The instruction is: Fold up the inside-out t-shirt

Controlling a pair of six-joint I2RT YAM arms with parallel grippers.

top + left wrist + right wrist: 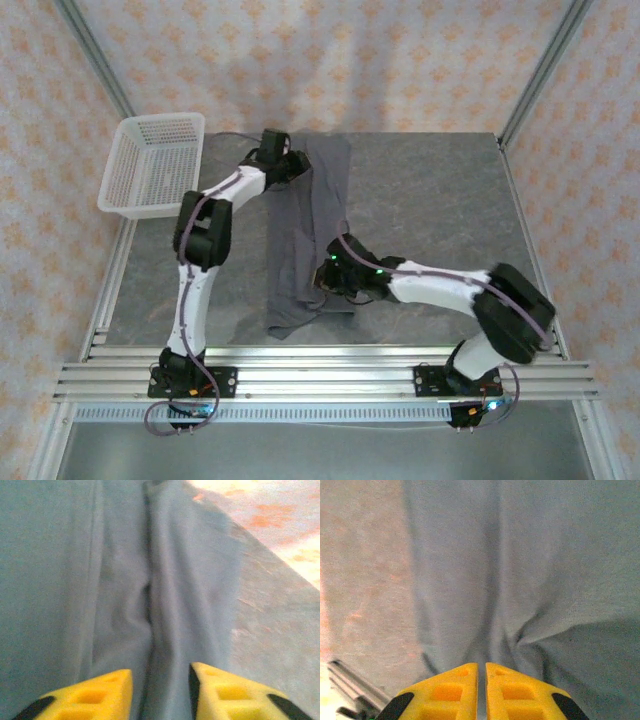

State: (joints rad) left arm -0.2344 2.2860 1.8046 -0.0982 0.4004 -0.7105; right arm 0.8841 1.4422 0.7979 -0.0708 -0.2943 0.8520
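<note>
**Though folded narrow, stretched lengthwise down the table**

Finds the inside-out t-shirt (310, 225) as a long strip on the table (440, 200), long axis from far edge to near edge, near end leaning leftward. Places the left gripper (160, 680) over the far end, jaws spread above a crease. Puts the right gripper (481, 672) at the near end, fingers nearly together, above puckered cloth. Notes a white basket (160, 122) at the far left corner.
</note>
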